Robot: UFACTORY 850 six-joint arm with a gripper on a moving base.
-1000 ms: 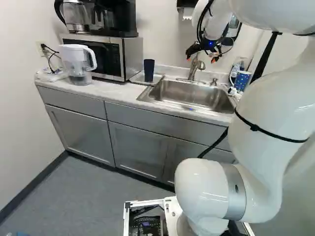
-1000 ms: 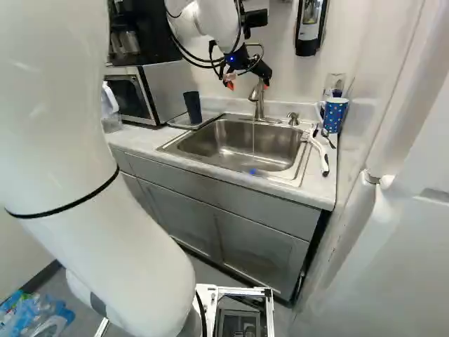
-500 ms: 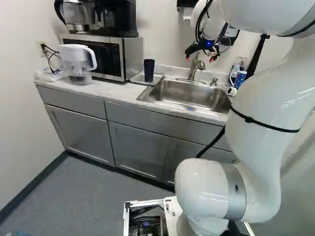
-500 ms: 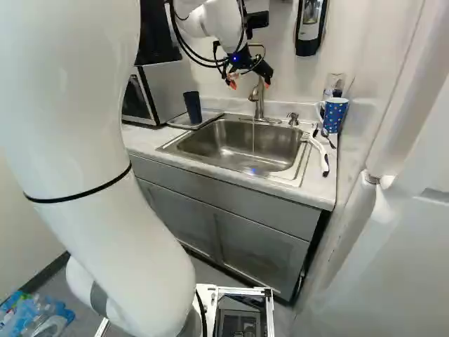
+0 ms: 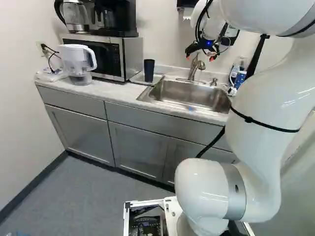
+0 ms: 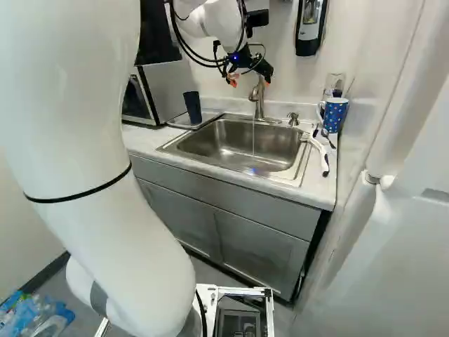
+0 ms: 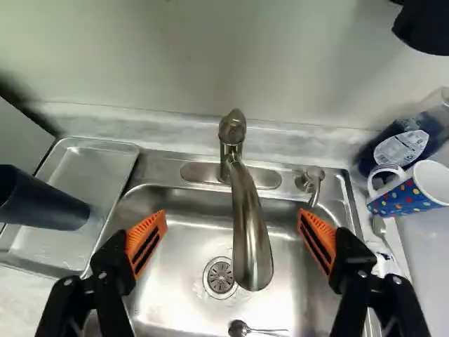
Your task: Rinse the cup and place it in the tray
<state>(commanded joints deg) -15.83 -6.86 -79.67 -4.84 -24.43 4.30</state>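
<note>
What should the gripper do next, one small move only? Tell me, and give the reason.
I'd ease the open gripper toward the faucet's handle, likely to shut off the water: the dark cup stands in the tray, the fingers hold nothing, and a thin stream seems to fall into the sink.

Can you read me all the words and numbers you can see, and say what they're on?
None that I can read.
Bottle label: tiny print, too small and blurred.
Microwave's button panel: marks too small to read.
Wall dispenser: too small to tell.
Spotted mug: dots, no words that I can see.
</note>
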